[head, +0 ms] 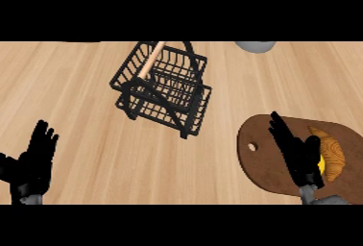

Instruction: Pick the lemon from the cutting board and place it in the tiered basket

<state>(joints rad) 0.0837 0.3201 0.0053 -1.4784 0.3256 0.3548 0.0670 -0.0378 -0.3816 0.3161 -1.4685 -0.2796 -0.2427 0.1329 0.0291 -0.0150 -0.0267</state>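
Hovering over cutting board (266, 158): right robot hand (297, 153)

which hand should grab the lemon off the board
The right hand: it is already over the cutting board, right beside the lemon. The left hand rests open at the far lower left, well away from the board.

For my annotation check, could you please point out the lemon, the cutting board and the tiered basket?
lemon (322, 165): head view, yellow sliver beside the right hand.
cutting board (264, 158): head view, bare brown surface.
tiered basket (190, 90): head view, upper tier's wire floor.
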